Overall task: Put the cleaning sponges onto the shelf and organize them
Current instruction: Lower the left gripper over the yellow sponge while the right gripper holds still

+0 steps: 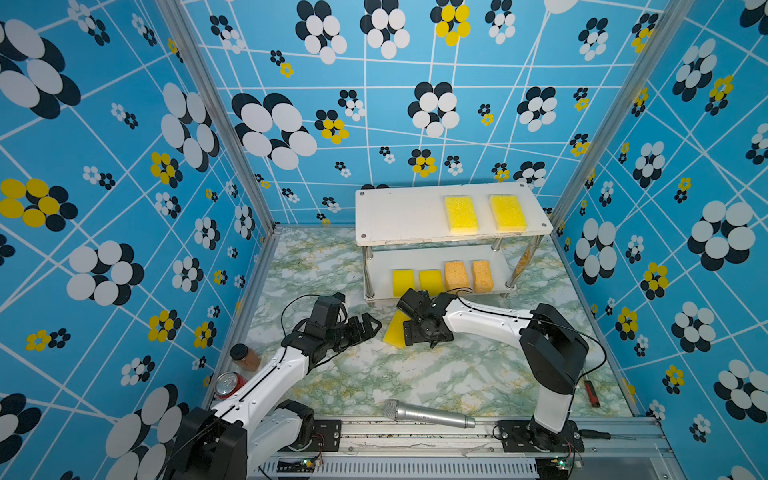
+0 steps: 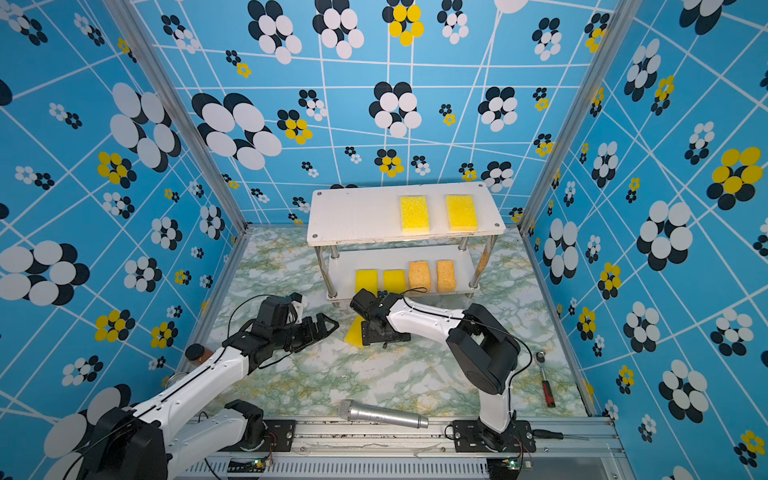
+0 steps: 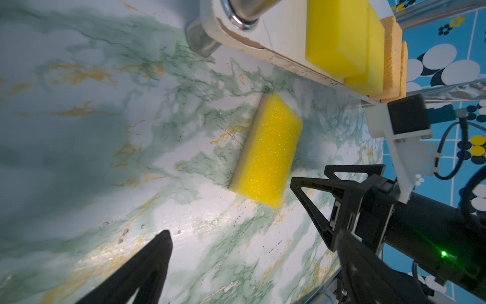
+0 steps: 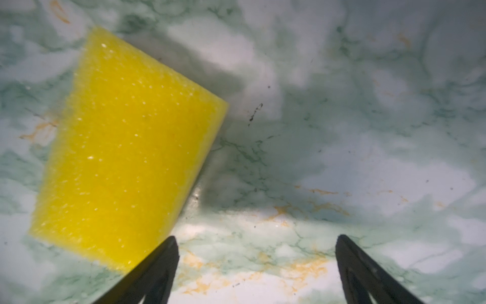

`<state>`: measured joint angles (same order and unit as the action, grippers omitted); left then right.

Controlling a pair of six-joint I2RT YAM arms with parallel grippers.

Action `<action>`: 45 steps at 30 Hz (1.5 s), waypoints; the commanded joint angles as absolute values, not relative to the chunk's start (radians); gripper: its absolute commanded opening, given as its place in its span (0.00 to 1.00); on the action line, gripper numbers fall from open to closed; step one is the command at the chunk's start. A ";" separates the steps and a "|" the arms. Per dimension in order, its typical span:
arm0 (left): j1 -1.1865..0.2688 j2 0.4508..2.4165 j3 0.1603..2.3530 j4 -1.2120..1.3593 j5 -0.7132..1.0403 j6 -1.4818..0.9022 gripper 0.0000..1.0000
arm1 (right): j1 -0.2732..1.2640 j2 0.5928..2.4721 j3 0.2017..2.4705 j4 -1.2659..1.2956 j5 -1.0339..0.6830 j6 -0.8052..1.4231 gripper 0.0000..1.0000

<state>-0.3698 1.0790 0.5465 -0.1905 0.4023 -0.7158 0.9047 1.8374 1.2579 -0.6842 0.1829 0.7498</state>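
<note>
Sponge [image 3: 265, 150], last one: lying flat on bench [image 1: 415, 374] just before shelf [image 1: 395, 216], off to one side of right tool [image 4: 256, 237]. Standing apart and empty, right tool and left tool [image 1: 372, 324] alike. Recommending shifting right tool astride it, lowering squarely, closing gently.

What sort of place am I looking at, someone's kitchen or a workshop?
Probably a robot test booth, not a home: two arms bolted to a metal rail, flower-print walls boxing in a marble-print table, and a shelf of sponges as props.
</note>
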 commanded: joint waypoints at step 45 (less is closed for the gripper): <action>-0.831 1.613 0.930 -0.389 -0.147 -0.387 0.99 | 0.627 1.278 0.972 -0.749 0.172 0.715 0.98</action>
<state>-0.8154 1.5829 0.8986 -0.3622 -0.1104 -0.3946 0.6376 1.2919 0.9874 -0.7486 0.1757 0.7174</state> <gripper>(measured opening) 0.989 0.975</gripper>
